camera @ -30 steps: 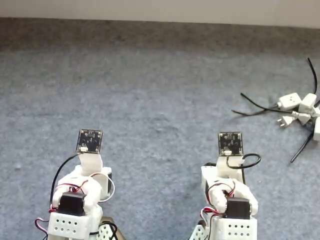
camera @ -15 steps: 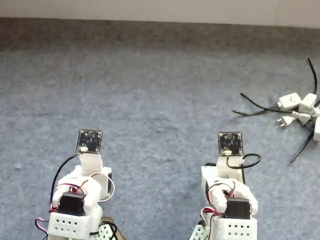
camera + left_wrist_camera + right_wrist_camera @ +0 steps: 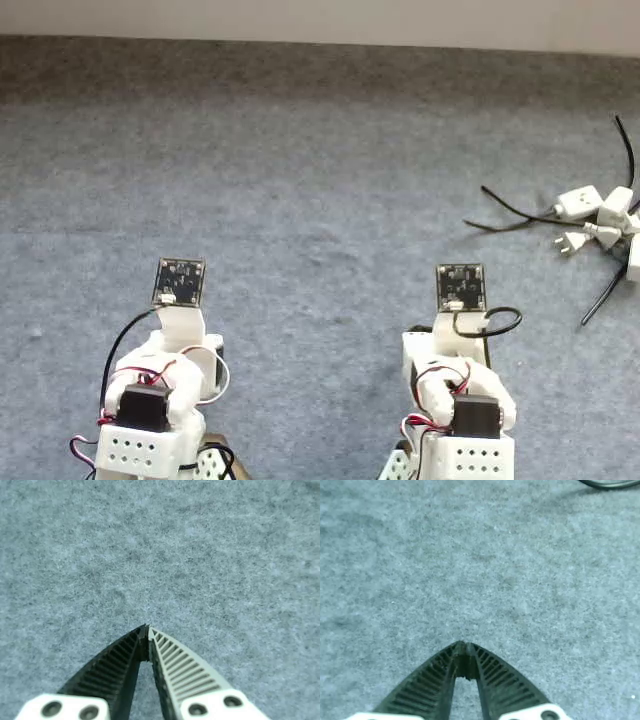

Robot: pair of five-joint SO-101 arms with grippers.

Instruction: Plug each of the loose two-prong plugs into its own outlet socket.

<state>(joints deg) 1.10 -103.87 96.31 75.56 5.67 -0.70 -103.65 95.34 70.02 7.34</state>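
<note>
the plugs lie in one heap at the right edge of the high view, about mid-height, with part of the heap running out of the frame. they are small white pieces, touching and overlapping. one at the lower left of the heap seems to show its two prongs. which pieces are sockets you cannot tell from here. black cords trail out of the heap to the left and curl above and below it.

your main risk is that tangle: lift one plug and its cord is likely to drag the neighbours along or flip them. a loose socket will probably slide on the bench when you push prongs into it, unless the other arm pins it. the heap is well apart from both arms, farther from the left arm than from the right arm, so reach may be tight.

the left end effector has its tips together with nothing between them, over bare bench. the right end effector is the same, pinched closed and empty.
</note>
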